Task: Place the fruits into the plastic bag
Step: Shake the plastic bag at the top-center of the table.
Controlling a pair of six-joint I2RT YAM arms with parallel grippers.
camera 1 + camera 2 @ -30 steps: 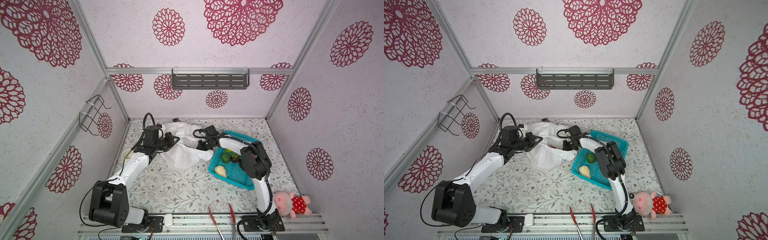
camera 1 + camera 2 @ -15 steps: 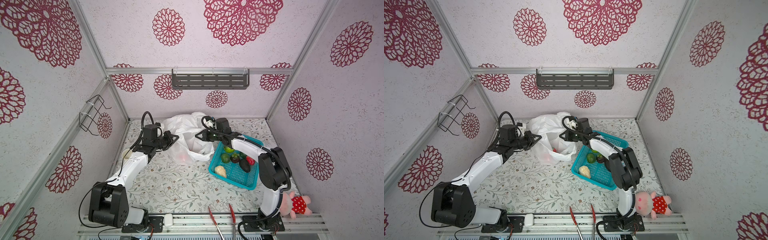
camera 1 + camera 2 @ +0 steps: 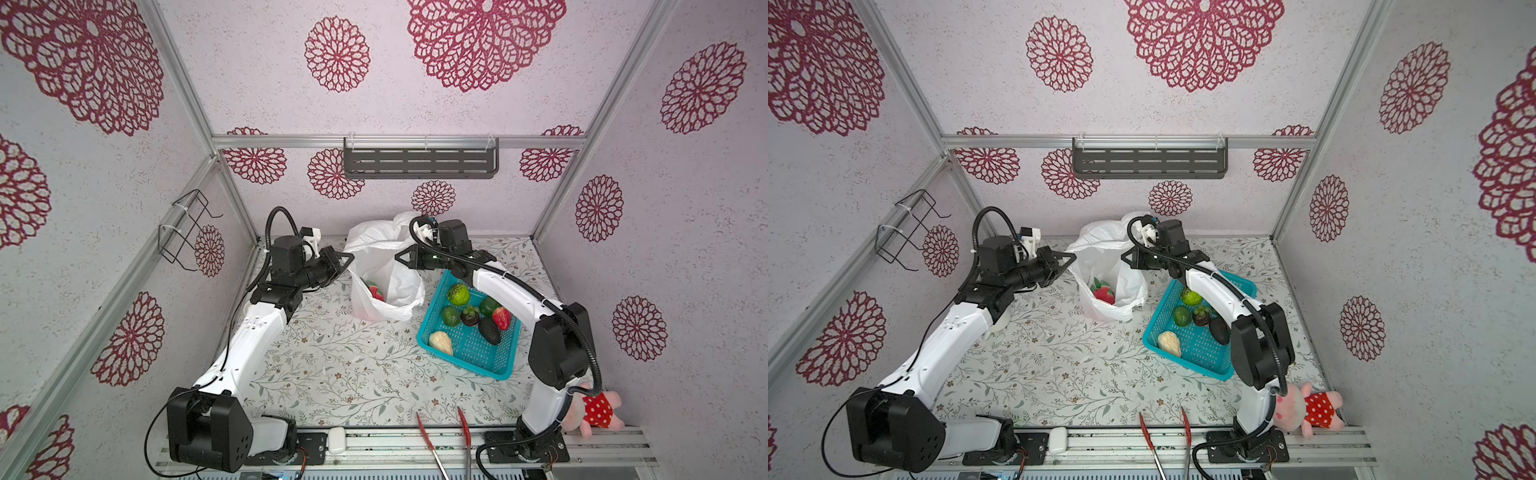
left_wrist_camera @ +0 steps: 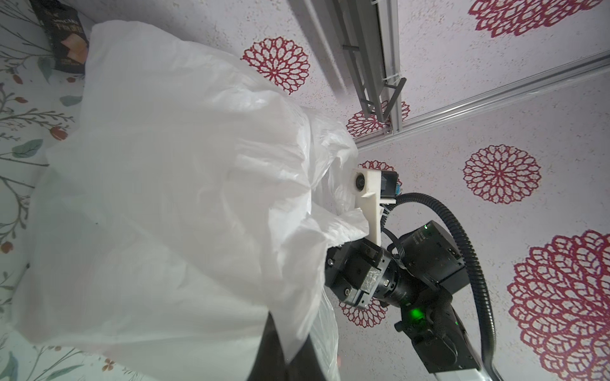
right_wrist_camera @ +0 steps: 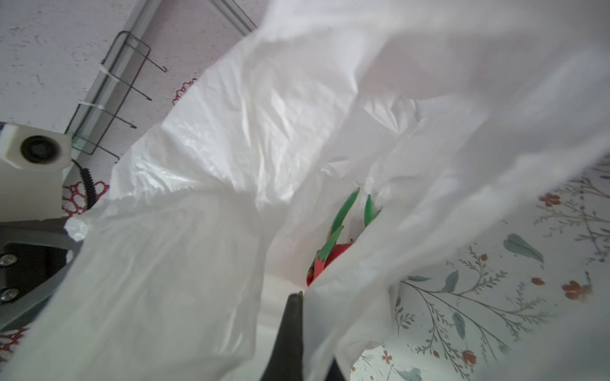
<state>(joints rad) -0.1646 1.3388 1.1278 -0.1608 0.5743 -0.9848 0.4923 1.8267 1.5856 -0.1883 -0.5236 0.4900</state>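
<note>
In both top views, the bag (image 3: pixel 388 286) stood upright at the back of the table, its mouth held open between the two arms. The left gripper (image 3: pixel 348 258) was closed on the rim at one side. The right gripper (image 3: pixel 399 256) was closed on the rim opposite. One fruit, the dragon fruit (image 3: pixel 374 290), lay at the bottom of the bag. Just beside the bag, the basket (image 3: pixel 465 353) held the rest: a pear (image 3: pixel 441 343), an avocado (image 3: pixel 489 331), a strawberry (image 3: pixel 502 318), a small dark fruit (image 3: pixel 469 316) and three green fruits (image 3: pixel 458 294).

In the left wrist view, white bag film filled most of the frame and draped over the left gripper, hiding its grip. No fruit showed there.

In the right wrist view, the right gripper's tips were pressed together on a fold of the bag. The red skin and green scales of the dragon fruit showed deep inside.

The task looked to be at an early stage, with one fruit bagged and seven left in the basket. With both grippers occupied holding the bag, one would probably have to let go to fetch the next fruit.
</note>
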